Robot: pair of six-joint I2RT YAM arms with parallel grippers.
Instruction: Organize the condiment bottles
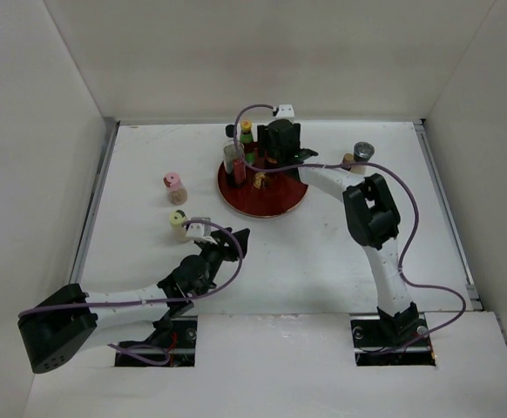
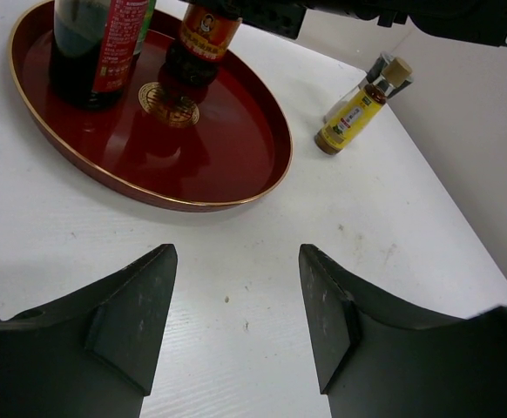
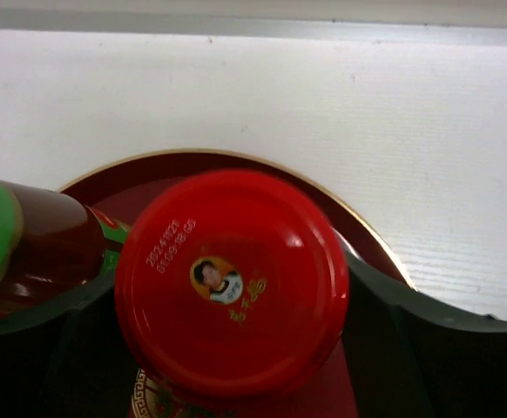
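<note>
Step in hand, as I read it: placing the jar on the tray. The jar stands upright on the tray, just beside the green bottle, with the tall bottle also on the tray at its left edge. The right pincer hangs over the tray with its jaws set wide, one on each side of the jar. The red lid hides the contact, so I cannot tell if they press on the jar or stand off it. The left pincer is held up off the table at the near-left side of the tray, jaws partly apart with nothing between them.

Off the tray: the yellow bottle and shaker stand close together to its right. The pink bottle and cream bottle stand to its left.

Roughly three of seven look sorted. The likely next move is to get the right pincer loose of the jar and lift it straight up, since the green bottle is tight on one side and a sideways exit could tip it. After that the right arm suits the yellow bottle and shaker, and the left arm the cream one, nearest to it.

The tabletop is white, faintly grained, with a few specks and a metal strip along its side edges. Plain white walls close in three sides. The tray is glossy red with a gold rim and a gold emblem at its centre.
</note>
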